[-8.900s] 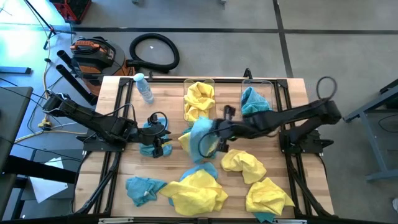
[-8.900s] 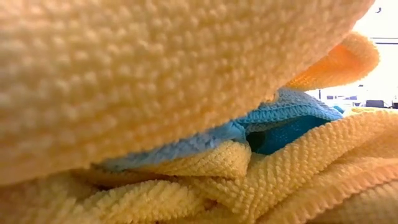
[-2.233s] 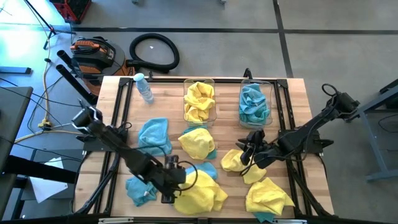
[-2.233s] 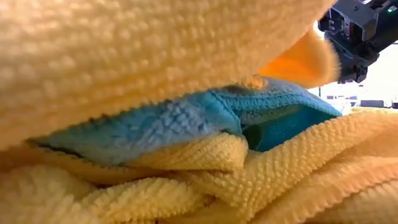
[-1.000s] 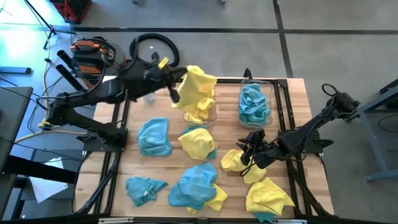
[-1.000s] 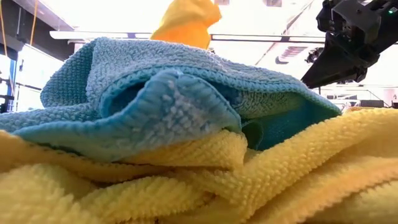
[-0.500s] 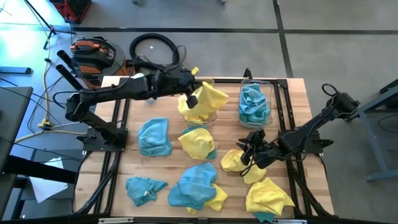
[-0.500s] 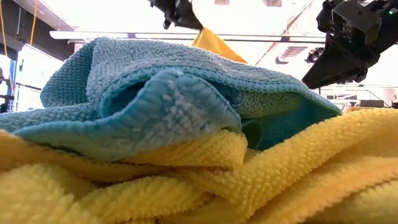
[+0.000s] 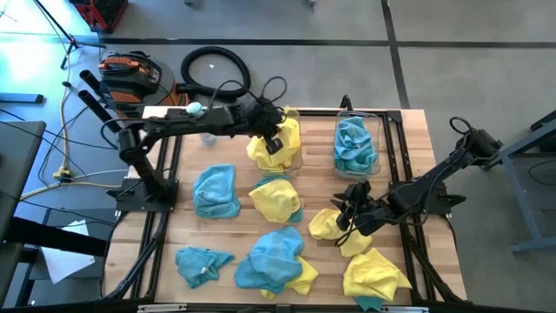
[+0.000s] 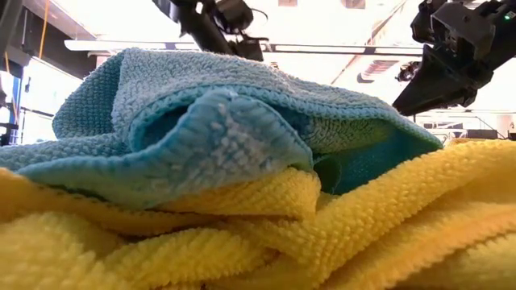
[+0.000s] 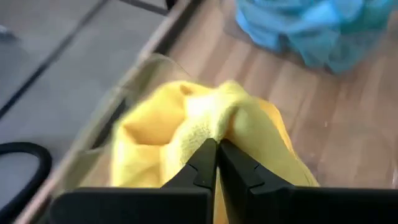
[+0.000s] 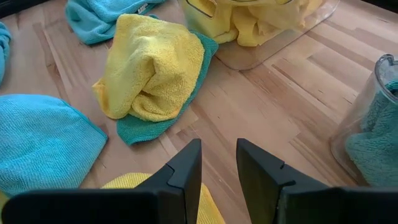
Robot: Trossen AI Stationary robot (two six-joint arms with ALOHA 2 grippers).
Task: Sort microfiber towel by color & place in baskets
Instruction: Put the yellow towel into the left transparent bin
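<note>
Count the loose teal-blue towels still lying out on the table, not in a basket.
3 clearly: one at left-centre, one near the front-left corner, one front-centre. Teal edges also peek from under yellow towels, so more may be hidden.

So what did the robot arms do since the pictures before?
The left end effector carried a yellow towel from the near pile up into the yellow basket, still pinching it. The right end effector moved down and opened partway by another yellow towel.

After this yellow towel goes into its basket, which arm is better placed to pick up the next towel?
The right. Its gripper hangs open just beside a loose yellow towel, while the left gripper is shut on another yellow towel over the basket at the far edge.
</note>
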